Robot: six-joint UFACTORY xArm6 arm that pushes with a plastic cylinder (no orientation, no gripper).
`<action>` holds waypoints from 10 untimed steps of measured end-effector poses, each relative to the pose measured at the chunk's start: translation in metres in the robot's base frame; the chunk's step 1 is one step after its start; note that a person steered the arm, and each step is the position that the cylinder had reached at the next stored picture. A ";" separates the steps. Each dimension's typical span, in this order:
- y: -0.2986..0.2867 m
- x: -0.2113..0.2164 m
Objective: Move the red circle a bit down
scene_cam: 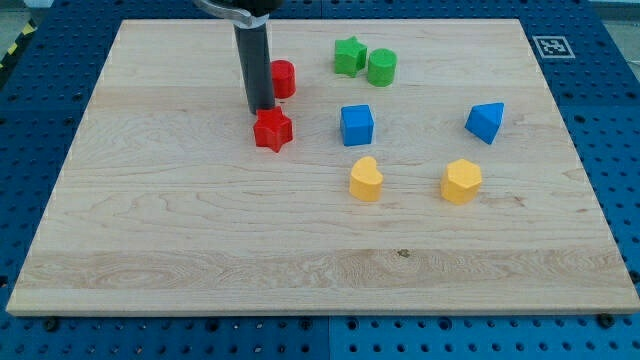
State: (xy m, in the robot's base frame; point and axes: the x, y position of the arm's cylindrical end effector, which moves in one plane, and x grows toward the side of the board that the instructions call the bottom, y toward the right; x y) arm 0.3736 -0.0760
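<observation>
- The red circle, a short red cylinder block [284,78], stands near the wooden board's top edge, left of the middle, partly hidden on its left side by the dark rod.
- The tip [262,109] of the straight dark rod sits just below and left of the red circle, right above the red star-shaped block [272,129] and close to touching it; the arm ends in this plain rod, with no jaws to open or close.
- To the view's right sit the green star-shaped block [349,56] and the green cylinder block [381,66], side by side.
- Lower lie the blue cube [356,125] and, further right, the blue wedge-like block [485,121].
- Below these rest the yellow heart-shaped block [366,179] and the yellow hexagonal block [461,181].
- The pale wooden board [200,250] lies on a blue perforated table [620,120].
</observation>
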 end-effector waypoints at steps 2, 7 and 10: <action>0.029 0.012; -0.047 -0.089; -0.023 -0.134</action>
State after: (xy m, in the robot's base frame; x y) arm 0.2394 -0.0992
